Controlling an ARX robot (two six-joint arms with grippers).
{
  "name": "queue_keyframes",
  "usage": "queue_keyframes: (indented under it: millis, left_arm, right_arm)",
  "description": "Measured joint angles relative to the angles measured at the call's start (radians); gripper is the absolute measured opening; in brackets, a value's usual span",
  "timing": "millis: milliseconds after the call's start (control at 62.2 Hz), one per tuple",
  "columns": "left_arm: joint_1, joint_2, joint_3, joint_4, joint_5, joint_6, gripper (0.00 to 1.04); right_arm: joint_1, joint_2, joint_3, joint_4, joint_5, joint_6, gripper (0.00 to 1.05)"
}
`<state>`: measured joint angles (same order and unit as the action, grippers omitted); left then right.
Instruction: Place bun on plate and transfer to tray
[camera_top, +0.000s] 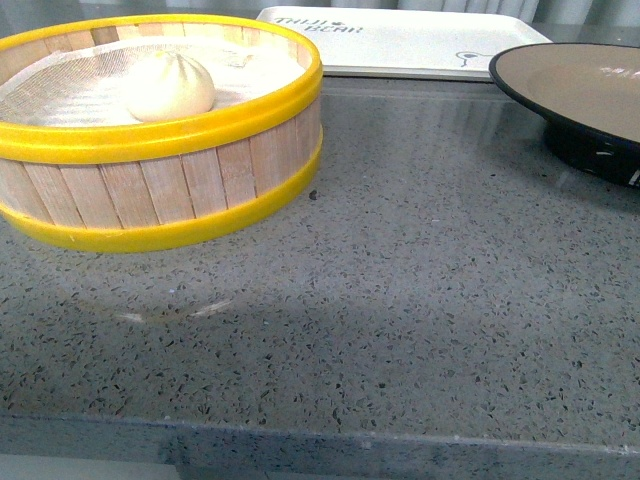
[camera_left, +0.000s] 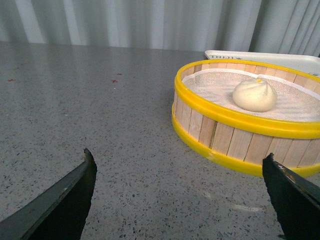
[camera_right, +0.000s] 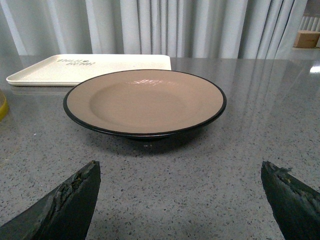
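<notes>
Bun (camera_top: 167, 85) in steamer (camera_top: 200, 180); plate (camera_top: 590, 90) perhaps touching tray (camera_top: 400, 45)

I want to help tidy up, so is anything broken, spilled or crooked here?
Nothing is spilled or crooked. The right pincer has black fingers with rough, crumbly-looking edges, perhaps worn.

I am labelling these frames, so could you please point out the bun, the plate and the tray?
bun (camera_top: 167, 86), front view, middle of its rounded side.
plate (camera_right: 145, 100), right wrist view, bare tan inner face.
tray (camera_top: 400, 45), front view, bare white floor.
</notes>
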<state>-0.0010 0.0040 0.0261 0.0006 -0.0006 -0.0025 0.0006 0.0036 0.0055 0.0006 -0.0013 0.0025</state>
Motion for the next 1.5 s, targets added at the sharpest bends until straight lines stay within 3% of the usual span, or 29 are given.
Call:
queue_keyframes:
  millis: [418, 531, 579, 804, 949, 1094, 1191, 1255, 1496]
  left_arm:
    - [0.000, 0.000, 0.000, 0.000, 0.000, 0.000, 0.98]
    - [0.022, 0.137, 0.085, -0.241, -0.016, -0.066, 0.98]
    - [0.039, 0.175, 0.095, -0.270, -0.014, -0.088, 0.98]
    - [0.083, 0.199, 0.117, -0.224, -0.005, -0.142, 0.98]
    - [0.055, 0.346, 0.165, -0.073, -0.011, -0.142, 0.98]
    - [0.002, 0.566, 0.285, 0.114, -0.023, -0.107, 0.98]
    - [-0.055, 0.845, 0.491, 0.248, -0.010, -0.058, 0.98]
    - [-0.077, 0.991, 0.614, 0.252, 0.033, -0.043, 0.98]
    - [-0.133, 1.362, 0.943, 0.152, 0.045, 0.037, 0.98]
  right_arm:
    - [0.000, 0.000, 0.000, 0.000, 0.000, 0.000, 0.96]
    - [0.000, 0.000, 0.000, 0.000, 0.000, 0.000, 0.96]
    - [0.000, 0.000, 0.000, 0.000, 0.000, 0.000, 0.96]
    - [0.000, 0.000, 0.000, 0.000, 0.000, 0.000, 0.96]
    - [0.000, 0.000, 0.000, 0.000, 0.000, 0.000, 0.96]
    - [0.000, 0.000, 0.000, 0.000, 0.000, 0.000, 0.96]
    - [0.000, 0.000, 0.000, 0.000, 0.000, 0.000, 0.96]
    - [0.000, 0.000, 0.000, 0.000, 0.000, 0.000, 0.96]
    - [0.000, 0.000, 0.000, 0.000, 0.000, 0.000, 0.96]
